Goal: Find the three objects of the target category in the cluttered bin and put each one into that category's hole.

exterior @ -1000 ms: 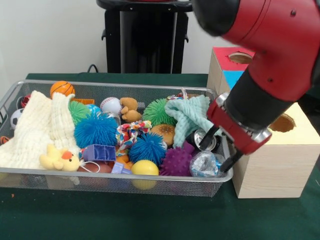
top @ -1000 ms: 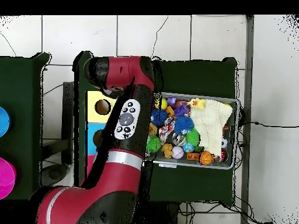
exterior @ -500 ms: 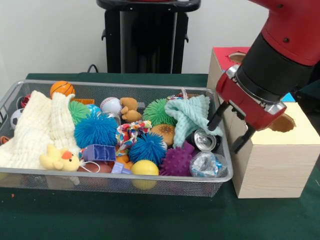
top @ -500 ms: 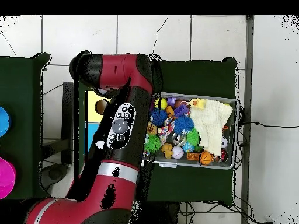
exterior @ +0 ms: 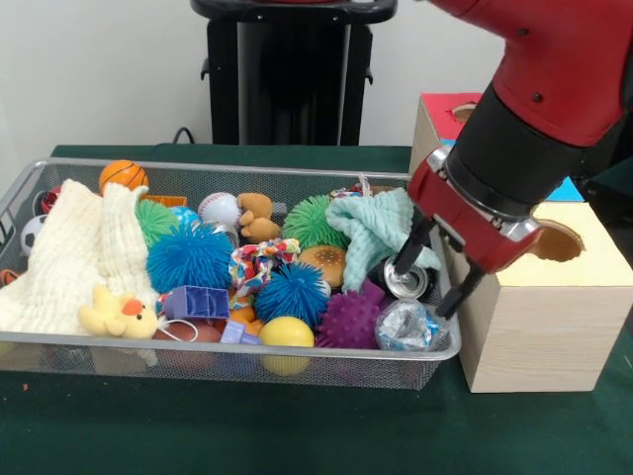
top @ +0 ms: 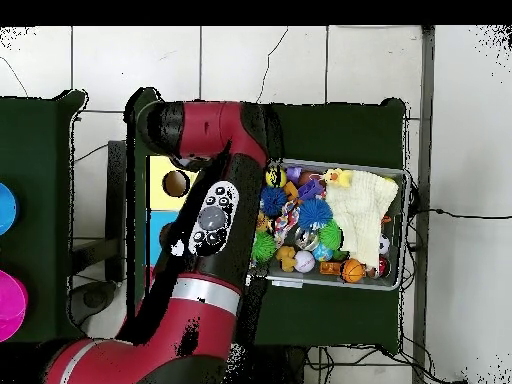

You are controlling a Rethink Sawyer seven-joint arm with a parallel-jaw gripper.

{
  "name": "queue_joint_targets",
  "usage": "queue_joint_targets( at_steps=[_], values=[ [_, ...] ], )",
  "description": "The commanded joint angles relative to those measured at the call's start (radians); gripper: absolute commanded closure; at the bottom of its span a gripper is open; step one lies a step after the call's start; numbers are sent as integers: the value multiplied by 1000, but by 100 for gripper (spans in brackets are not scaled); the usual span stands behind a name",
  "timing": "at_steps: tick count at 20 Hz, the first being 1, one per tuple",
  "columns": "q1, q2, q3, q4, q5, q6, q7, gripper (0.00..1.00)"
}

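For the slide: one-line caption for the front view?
Sawyer's open gripper hangs over a soda can at the end of a toy-filled wire bin, beside the wooden sorting box.

From overhead, the red arm (top: 215, 215) hides the tool and the bin's (top: 395, 232) end nearest the box. In front, the arm (exterior: 539, 109) covers part of the wooden box (exterior: 539, 317), whose upper right corner reaches the edge.

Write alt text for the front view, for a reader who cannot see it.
A red and black robot arm holds its open gripper over the right end of a wire bin, just above a metal can and a crumpled foil piece. The bin is packed with spiky balls, sports balls, cloths and a plush duck. A wooden box with holes stands to its right.
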Motion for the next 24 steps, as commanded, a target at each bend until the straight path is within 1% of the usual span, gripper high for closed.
queue_joint_targets(
  at_steps=[1, 8, 12, 14, 21, 24],
  values=[
    [-38, 66, 135, 184, -38, -159, 34, 0],
    [-37, 93, 175, 227, 4, -253, 76, 0],
    [-40, 102, 183, 226, 12, -247, 72, 0],
    [-42, 96, 189, 238, 12, -244, 64, 0],
    [-28, 23, 183, 303, 1, -201, 41, 0],
    [-10, -11, 153, 300, -15, -148, 35, 0]
  ],
)
